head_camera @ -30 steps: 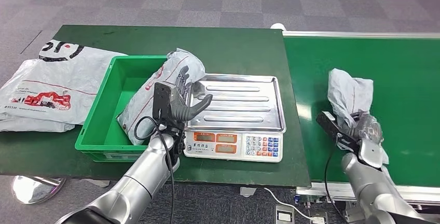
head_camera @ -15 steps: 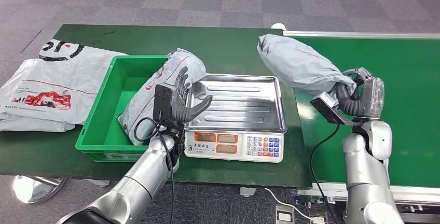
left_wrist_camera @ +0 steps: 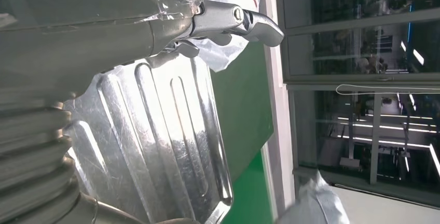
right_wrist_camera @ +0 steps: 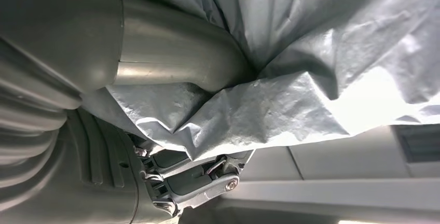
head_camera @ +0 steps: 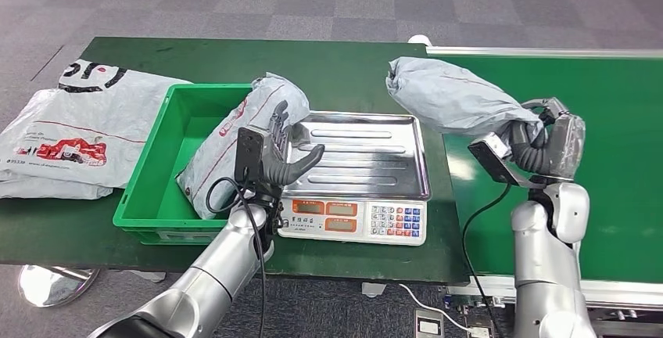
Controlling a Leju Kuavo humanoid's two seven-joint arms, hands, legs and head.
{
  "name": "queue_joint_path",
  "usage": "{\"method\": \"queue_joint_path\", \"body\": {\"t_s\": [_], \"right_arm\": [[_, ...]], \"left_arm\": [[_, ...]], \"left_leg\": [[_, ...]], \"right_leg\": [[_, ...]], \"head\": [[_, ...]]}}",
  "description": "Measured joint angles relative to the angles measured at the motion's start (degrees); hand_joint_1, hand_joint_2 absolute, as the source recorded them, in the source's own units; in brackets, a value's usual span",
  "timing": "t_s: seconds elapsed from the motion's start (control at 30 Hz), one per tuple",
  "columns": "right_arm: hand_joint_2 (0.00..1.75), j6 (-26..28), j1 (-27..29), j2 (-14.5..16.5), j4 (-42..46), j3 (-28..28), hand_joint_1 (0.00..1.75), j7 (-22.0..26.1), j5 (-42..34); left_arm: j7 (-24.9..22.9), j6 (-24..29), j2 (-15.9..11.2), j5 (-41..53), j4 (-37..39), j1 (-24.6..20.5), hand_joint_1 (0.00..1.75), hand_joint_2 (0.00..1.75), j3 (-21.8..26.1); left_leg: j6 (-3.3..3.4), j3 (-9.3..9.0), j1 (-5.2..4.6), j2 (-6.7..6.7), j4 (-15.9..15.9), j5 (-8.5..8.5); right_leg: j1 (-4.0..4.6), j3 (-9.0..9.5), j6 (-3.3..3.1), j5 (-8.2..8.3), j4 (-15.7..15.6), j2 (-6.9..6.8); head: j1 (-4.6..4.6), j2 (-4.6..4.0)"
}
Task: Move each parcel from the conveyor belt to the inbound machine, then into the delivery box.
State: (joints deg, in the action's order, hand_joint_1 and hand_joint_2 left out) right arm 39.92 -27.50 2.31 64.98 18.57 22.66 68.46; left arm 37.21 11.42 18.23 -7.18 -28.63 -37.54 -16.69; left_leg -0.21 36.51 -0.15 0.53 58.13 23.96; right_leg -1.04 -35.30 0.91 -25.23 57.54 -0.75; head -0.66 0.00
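My right hand [head_camera: 543, 144] grips one end of a grey plastic parcel [head_camera: 451, 103] and holds it in the air, its free end reaching over the scale's right edge. The right wrist view shows the thumb pressed into the crumpled grey parcel [right_wrist_camera: 290, 73]. The steel-topped scale [head_camera: 358, 154] stands on the green table. My left hand [head_camera: 280, 154] hovers open at the scale's left edge, fingers spread, beside a second grey parcel [head_camera: 242, 138] that leans in the green box [head_camera: 156, 189]. The scale tray [left_wrist_camera: 155, 146] lies bare in the left wrist view.
The green conveyor belt [head_camera: 610, 119] runs along the right, under my right arm. A large white printed bag [head_camera: 66, 131] lies flat on the table left of the box. The table's front edge runs just below the scale's keypad [head_camera: 395, 221].
My right hand has lifted the grey parcel off the belt and swung it up and left towards the scale. The left hand has barely shifted.
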Motion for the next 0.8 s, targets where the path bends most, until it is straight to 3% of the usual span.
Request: {"method": "queue_joint_path", "body": {"t_s": [0.07, 0.2, 0.3, 0.47, 0.8], "right_arm": [[1.75, 0.0, -0.6, 0.0, -1.8, -4.0, 1.75, -4.9, -0.3], [1.75, -0.3, -2.6, 0.0, -7.4, -17.4, 1.75, -15.0, -2.8], [1.75, -0.3, -3.3, 0.1, -9.6, -24.1, 1.75, -16.8, -3.1], [1.75, -1.2, -4.8, -0.3, -11.5, -30.3, 1.75, -19.0, -4.7], [1.75, -12.5, -8.3, 1.7, -13.3, -41.5, 1.75, -23.5, -4.1]], "left_arm": [[0.2, 0.0, 0.2, -0.1, 0.1, 0.0, 0.00, 1.75, 0.0], [0.7, 0.1, 0.7, -0.2, 0.2, -0.1, 0.00, 1.75, -0.3], [0.7, 0.2, 0.9, -0.2, 0.3, -0.2, 0.00, 1.75, -0.6], [0.6, 0.4, 1.0, -0.2, 0.6, -0.3, 0.00, 1.75, -0.8], [0.2, 2.5, 2.4, -2.3, 1.2, -1.9, 0.00, 1.75, -1.3]], "left_leg": [[0.00, 0.01, 0.00, -0.08, 0.0, 0.00], [-0.02, -0.05, 0.00, -0.23, 0.0, -0.02], [-0.04, -0.03, 0.02, -0.06, 0.0, -0.05], [-0.07, 0.02, 0.04, -0.08, 0.0, -0.04], [-0.12, -0.04, 0.08, -0.21, 0.0, -0.04]], "right_leg": [[0.00, 0.00, -0.01, 0.01, 0.0, 0.06], [0.00, -0.07, -0.04, 0.04, 0.0, 0.20], [0.02, -0.07, -0.06, 0.04, 0.0, 0.02], [0.02, -0.08, -0.06, 0.03, 0.0, 0.09], [0.06, -0.10, -0.08, 0.05, 0.0, 0.22]], "head": [[0.00, 0.00], [-0.01, 0.00], [-0.01, 0.00], [0.00, 0.00], [0.00, 0.00]]}}
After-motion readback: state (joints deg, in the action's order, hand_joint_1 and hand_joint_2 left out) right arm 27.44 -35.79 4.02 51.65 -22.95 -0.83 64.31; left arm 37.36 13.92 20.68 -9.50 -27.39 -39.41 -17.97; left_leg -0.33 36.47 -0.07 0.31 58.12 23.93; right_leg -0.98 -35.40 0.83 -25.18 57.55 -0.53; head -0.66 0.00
